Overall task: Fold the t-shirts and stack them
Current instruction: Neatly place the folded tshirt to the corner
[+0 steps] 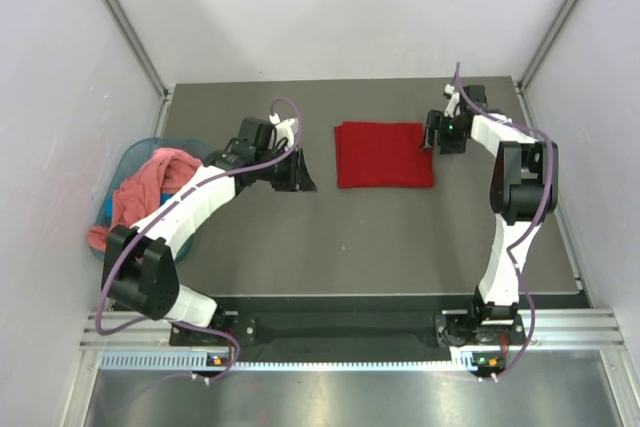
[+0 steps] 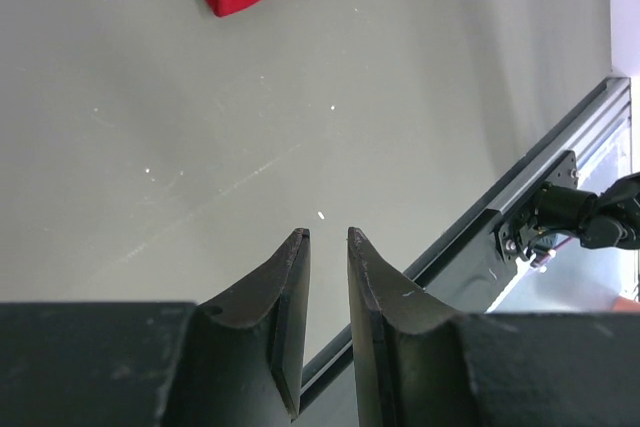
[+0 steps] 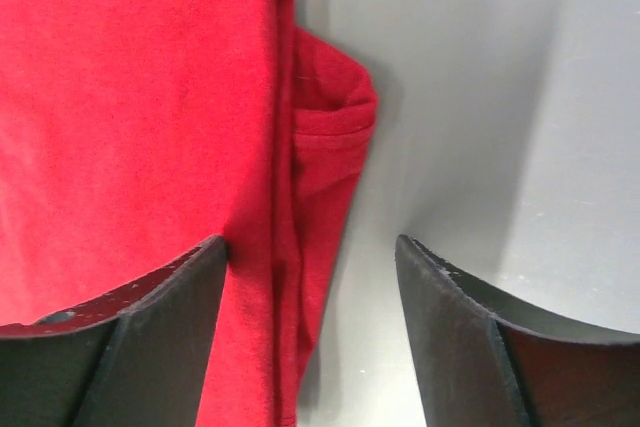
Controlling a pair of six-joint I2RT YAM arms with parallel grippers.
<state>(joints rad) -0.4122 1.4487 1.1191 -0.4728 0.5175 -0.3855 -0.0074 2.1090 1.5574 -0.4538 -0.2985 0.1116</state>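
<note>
– Grey tabletop (image 1: 300, 237) between pale walls (image 1: 60, 57) is what I have on the overhead feed.

– Where are the t-shirts?

– I see the deep red t-shirt (image 1: 385, 154) lying folded into a flat rectangle toward the far middle of the tabletop. The salmon-pink t-shirt (image 1: 145, 187) is heaped in the teal basket (image 1: 130, 154) at the left edge, and part of it hangs over the near rim.

– And your right claw?

– My right claw (image 3: 308, 242) is at the red shirt's right edge with its fingers well apart. On the wrist feed one finger (image 3: 150, 327) sits over the cloth and the other over bare surface. The folded edge and a tucked sleeve lie between them and just ahead. Nothing is gripped. I cannot tell whether that finger actually touches the cloth.

– Left claw?

– My left claw (image 2: 328, 235) is over bare tabletop to the left of the red shirt, clear of it. I see its fingers drawn close, with only a narrow gap and nothing in it. One corner of the red shirt shows at the top of that wrist feed. A dark metal rail (image 2: 450, 247) runs along the tabletop's edge on the right of the same feed.
</note>
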